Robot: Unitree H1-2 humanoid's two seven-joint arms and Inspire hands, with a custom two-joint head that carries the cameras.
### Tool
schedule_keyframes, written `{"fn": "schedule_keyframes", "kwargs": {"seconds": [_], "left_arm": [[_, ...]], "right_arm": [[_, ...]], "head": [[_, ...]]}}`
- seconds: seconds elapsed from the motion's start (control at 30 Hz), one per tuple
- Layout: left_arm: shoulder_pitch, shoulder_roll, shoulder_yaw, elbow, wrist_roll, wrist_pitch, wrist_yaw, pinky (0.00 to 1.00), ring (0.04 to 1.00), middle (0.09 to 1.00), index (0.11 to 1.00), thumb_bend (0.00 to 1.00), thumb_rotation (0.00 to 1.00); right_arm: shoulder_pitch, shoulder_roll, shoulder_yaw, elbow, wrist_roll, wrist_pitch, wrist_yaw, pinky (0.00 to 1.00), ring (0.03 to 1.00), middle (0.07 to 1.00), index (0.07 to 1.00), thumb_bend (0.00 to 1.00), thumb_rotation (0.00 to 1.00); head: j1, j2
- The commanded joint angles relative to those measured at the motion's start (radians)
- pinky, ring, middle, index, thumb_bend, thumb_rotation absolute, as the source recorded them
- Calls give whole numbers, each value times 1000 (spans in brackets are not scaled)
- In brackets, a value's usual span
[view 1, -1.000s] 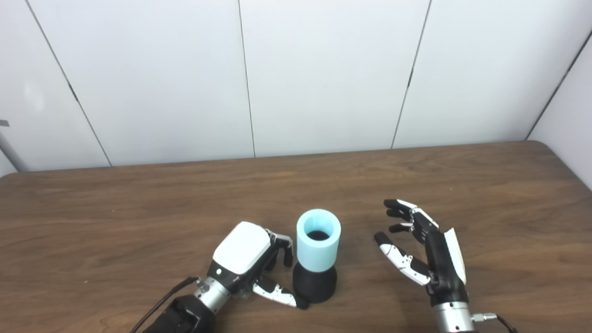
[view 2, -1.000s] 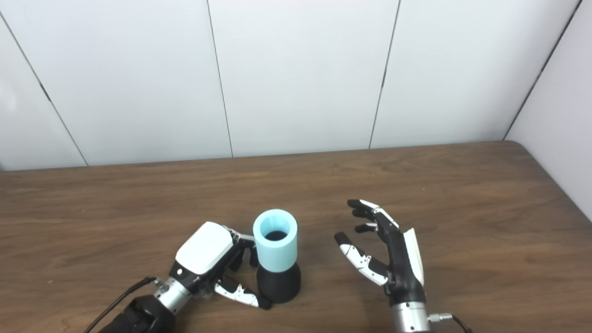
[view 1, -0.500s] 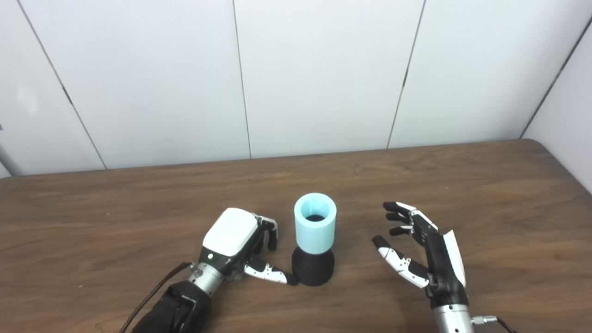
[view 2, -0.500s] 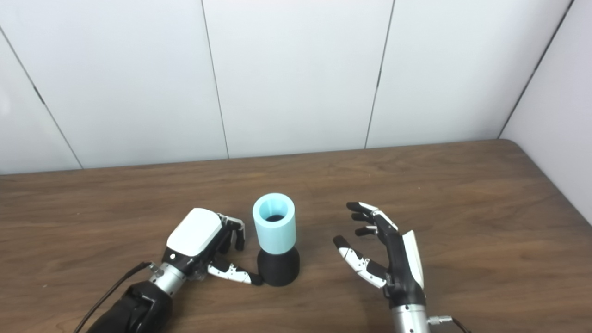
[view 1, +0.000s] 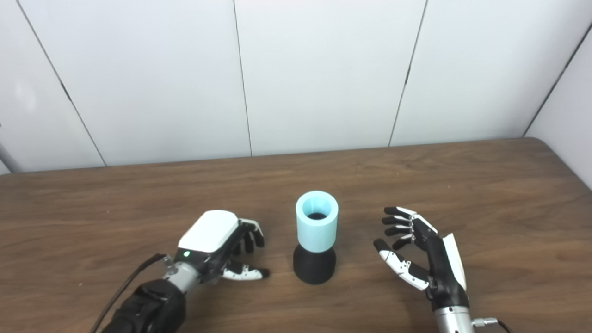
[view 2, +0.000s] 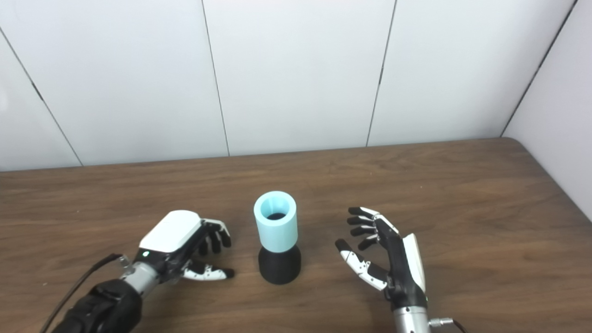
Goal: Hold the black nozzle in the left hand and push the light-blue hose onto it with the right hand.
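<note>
Where the wooden tabletop [view 1: 462,185] fills the lower half of the frame, the black nozzle [view 1: 314,266] stands upright just below centre, with the light-blue hose [view 1: 317,227] seated on top of it, its open mouth facing up. The left robot hand [view 1: 217,243] lies low at the lower left of the nozzle, its white back upward, fingers [view 1: 249,236] loosely curled and spread, thumb pointing toward the nozzle but apart from it; it holds nothing. The right robot hand [view 1: 423,256] sits at the lower right, palm turned toward the hose, fingers apart and slightly bent, empty as well, near the hose but clear of it. White wall panels [view 1: 323,69] fill the upper half of the frame.
</note>
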Motion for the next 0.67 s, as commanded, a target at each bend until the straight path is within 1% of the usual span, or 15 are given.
{"fn": "schedule_keyframes", "kwargs": {"seconds": [0.0,0.03,0.1,0.13,0.17,0.23,0.3,0.33,0.4,0.43,0.47,0.5,0.53,0.57,0.63], "left_arm": [[119,103,72,33,20,149,-92,237,393,506,685,507,0],[136,102,93,15,10,147,-77,266,398,508,675,508,0],[165,98,133,-14,-18,137,-51,276,400,507,662,509,0],[180,95,155,-30,-40,135,-44,259,363,493,656,530,0],[194,91,178,-49,-63,142,-46,249,343,486,652,541,0],[215,88,213,-82,-105,156,-53,271,367,484,648,546,0],[231,83,240,-109,-136,161,-48,425,521,491,642,542,0],[246,72,258,-122,-144,151,-17,441,533,492,636,541,0],[264,51,280,-131,-153,133,37,398,481,490,614,536,0],[275,30,297,-120,-164,103,95,393,475,490,611,535,0],[281,13,309,-105,-175,77,143,342,429,487,588,531,0],[285,2,317,-94,-183,59,177,330,420,487,581,529,0],[289,-24,334,-83,-209,37,218,324,416,487,577,528,0],[291,-47,351,-74,-241,19,250,348,445,489,581,525,0],[295,-87,379,-62,-305,-21,295,363,466,491,589,519,0]], "right_arm": [[-33,-13,-13,-18,1,-41,-23,418,588,653,711,263,336],[-34,-14,-15,-16,12,-39,-20,402,573,638,710,260,335],[-36,-13,-20,-13,32,-29,-13,392,566,631,712,260,333],[-38,-13,-23,-9,40,-26,-11,396,574,639,712,261,318],[-39,-14,-25,-6,47,-21,-8,412,586,651,713,260,295],[-42,-15,-28,0,57,-21,-7,431,597,659,716,256,272],[-46,-19,-29,9,64,-24,-6,457,617,670,711,262,280],[-49,-21,-30,16,74,-29,-3,481,635,684,712,260,284],[-53,-22,-30,26,86,-30,1,539,675,716,716,257,284],[-54,-21,-31,28,91,-26,2,544,679,719,717,256,284],[-56,-20,-32,31,98,-24,3,464,622,680,716,251,258],[-57,-19,-32,33,102,-24,3,453,614,674,716,250,243],[-56,-19,-31,35,110,-25,6,448,611,671,716,250,234],[-56,-19,-31,37,114,-28,7,521,664,708,719,249,228],[-56,-20,-31,40,117,-28,8,572,698,734,717,247,208]], "head": [[0,1],[3,-1],[4,-4],[4,-6],[6,-7],[10,-9],[16,-11],[19,-13],[20,-18],[20,-18],[18,-25],[18,-25],[19,-26],[22,-27],[27,-29]]}}
